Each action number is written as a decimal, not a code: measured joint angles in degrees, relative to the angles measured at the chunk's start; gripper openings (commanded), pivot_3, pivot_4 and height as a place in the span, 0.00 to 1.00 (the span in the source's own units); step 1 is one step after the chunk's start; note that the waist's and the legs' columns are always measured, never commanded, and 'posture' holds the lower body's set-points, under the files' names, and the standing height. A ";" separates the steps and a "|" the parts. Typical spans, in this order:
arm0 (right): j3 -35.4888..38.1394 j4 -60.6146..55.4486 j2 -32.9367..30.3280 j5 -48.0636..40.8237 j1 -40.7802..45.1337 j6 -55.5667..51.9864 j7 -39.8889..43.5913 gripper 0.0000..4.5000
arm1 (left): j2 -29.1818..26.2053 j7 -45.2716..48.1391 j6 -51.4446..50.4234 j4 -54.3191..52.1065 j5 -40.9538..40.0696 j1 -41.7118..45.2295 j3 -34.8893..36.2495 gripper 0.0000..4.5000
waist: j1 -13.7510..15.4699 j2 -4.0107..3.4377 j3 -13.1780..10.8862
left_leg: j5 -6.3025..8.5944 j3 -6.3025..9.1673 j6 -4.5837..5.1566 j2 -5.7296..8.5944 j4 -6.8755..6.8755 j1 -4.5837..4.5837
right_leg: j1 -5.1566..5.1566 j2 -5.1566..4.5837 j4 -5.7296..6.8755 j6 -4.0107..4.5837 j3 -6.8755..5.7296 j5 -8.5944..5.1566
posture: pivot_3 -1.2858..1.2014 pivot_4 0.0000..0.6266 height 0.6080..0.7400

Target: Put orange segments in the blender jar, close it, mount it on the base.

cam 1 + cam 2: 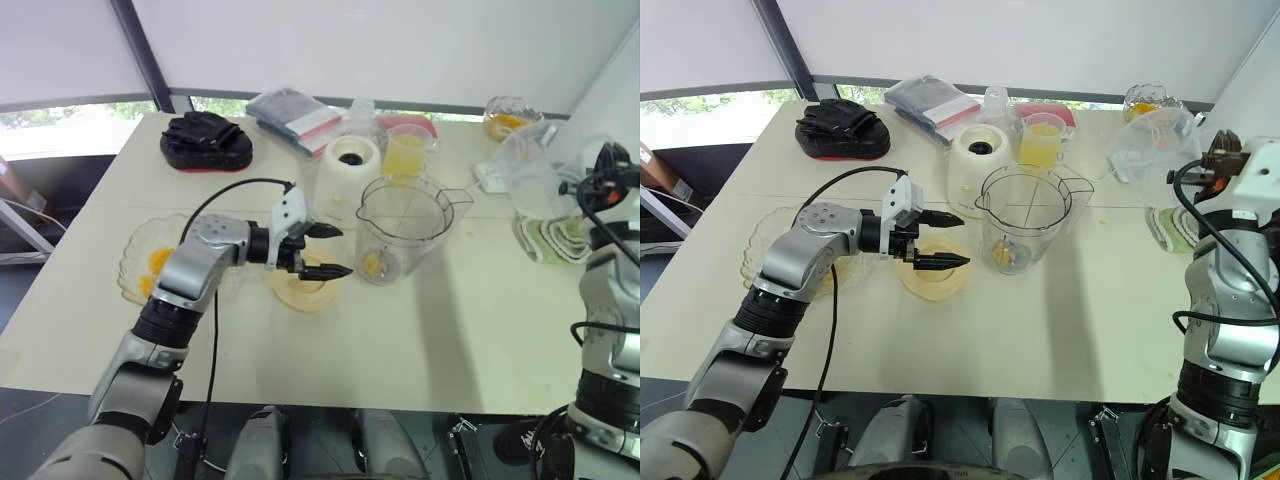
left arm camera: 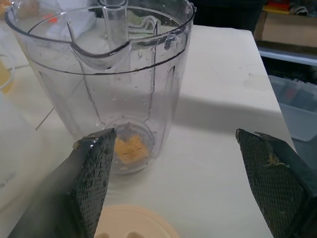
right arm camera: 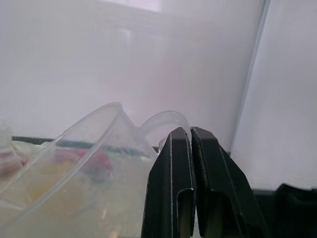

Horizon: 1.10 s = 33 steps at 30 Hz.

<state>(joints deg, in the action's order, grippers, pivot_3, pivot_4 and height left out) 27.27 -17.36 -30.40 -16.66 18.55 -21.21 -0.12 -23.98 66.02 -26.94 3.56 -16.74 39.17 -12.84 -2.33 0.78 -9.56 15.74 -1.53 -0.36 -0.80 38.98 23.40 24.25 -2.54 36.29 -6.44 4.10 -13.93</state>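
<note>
The clear blender jar (image 1: pixel 405 225) stands upright and uncovered at the table's middle, with an orange piece (image 2: pixel 130 148) at its bottom. My left gripper (image 1: pixel 343 251) is open and empty. It hovers just left of the jar, over the cream lid (image 1: pixel 300 290) lying flat on the table. Behind and to the left of the jar is the white blender base (image 1: pixel 345 175). A glass plate (image 1: pixel 135 285) holding orange segments (image 1: pixel 158 262) lies to the left, under my forearm. My right gripper (image 3: pixel 190 131) is shut on a clear plastic container, raised at the table's right edge.
Black gloves (image 1: pixel 205 140) and some flat packets (image 1: pixel 295 115) lie at the back left. A cup of yellow juice (image 1: pixel 407 150) stands behind the jar. At the back right is a glass bowl (image 1: pixel 508 115). The near half of the table is bare.
</note>
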 measured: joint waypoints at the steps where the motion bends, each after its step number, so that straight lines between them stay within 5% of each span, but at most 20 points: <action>1: 0.01 -0.55 -0.16 -0.06 0.42 -0.62 0.12 0.01 | 0.06 0.02 0.04 0.14 0.01 0.04 -0.02 0.89 | 0.00 0.00 0.00 | 0.00 0.00 0.00 0.00 0.00 0.00 | 0.00 0.00 0.00 0.00 0.00 0.00 | 0.52 0.24 1.00; 33: -10.21 -17.78 -9.13 8.12 2.62 -9.72 9.77 0.01 | 0.56 1.46 3.02 3.19 1.29 1.83 -1.75 0.89 | 0.09 0.05 -0.04 | 0.00 0.00 0.00 0.00 -0.02 0.05 | 0.05 -0.01 -0.05 0.03 -0.01 -0.02 | 0.52 0.24 1.00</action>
<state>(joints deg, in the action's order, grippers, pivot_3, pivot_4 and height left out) 17.06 -35.14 -39.52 -8.54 21.17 -30.93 9.65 -23.42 67.48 -23.92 6.76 -15.44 40.99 -14.59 -2.24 0.84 -9.60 15.74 -1.54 -0.35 -0.80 38.96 23.45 24.30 -2.55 36.25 -6.41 4.09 -13.95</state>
